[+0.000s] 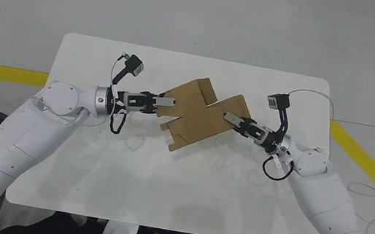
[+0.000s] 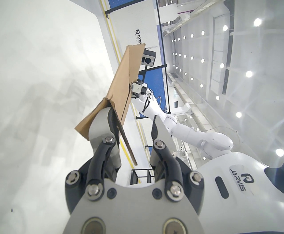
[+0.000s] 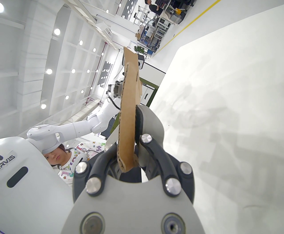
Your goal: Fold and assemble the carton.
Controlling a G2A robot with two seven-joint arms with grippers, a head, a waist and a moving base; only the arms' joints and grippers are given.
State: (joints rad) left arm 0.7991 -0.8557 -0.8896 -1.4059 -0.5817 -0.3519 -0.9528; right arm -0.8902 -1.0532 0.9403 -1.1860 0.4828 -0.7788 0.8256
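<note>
A flat brown carton (image 1: 199, 115) is held up off the white table (image 1: 89, 175), between my two arms near the table's middle. My right gripper (image 3: 127, 124) is shut on the carton (image 3: 128, 99) at its right end (image 1: 228, 116), with the cardboard clamped edge-on between the fingers. My left gripper (image 2: 132, 114) is open at the carton's left end (image 1: 168, 102). A flap edge of the carton (image 2: 121, 82) runs between its spread fingers and rests against one finger (image 2: 102, 126). The other finger (image 2: 158, 130) stands apart from the cardboard.
The table's far edge (image 1: 197, 54) lies a short way behind the carton. White tabletop extends in front of both arms. A yellow floor line (image 1: 2, 73) runs past the table's left and right sides.
</note>
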